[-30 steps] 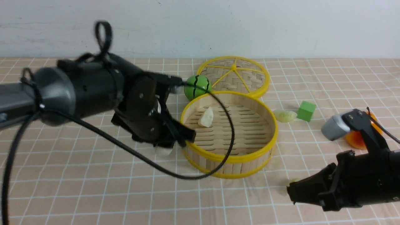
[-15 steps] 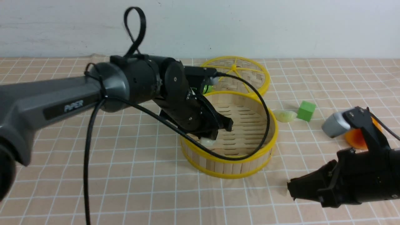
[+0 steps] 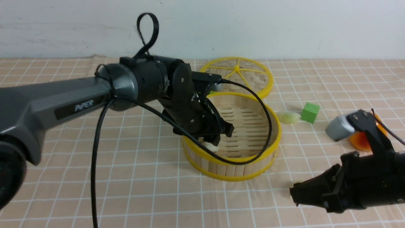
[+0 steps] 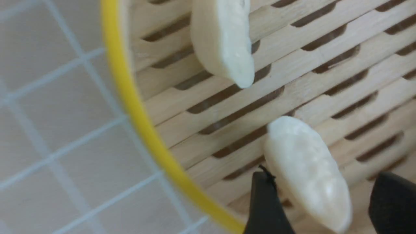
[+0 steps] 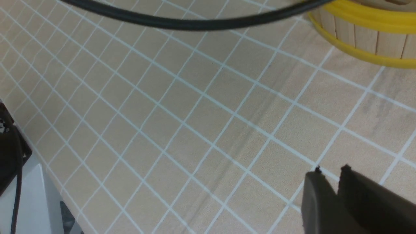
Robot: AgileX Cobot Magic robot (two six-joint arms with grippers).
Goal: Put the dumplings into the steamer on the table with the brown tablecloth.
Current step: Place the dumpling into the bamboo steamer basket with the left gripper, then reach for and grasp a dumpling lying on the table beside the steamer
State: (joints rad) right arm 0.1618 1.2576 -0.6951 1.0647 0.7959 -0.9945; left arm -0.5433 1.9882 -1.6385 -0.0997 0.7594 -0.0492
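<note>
Plain whitish wall behind

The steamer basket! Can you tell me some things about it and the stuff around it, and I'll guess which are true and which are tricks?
1. Two white dumplings lie inside the steamer. True.
2. The green cube is inside the steamer. False: it sits on the tablecloth to the steamer's right, beside a pale green dumpling.
3. The left gripper is over the steamer with its jaws open. True.
4. The woven lid covers the steamer. False: it lies flat on the tablecloth behind the open steamer.
</note>
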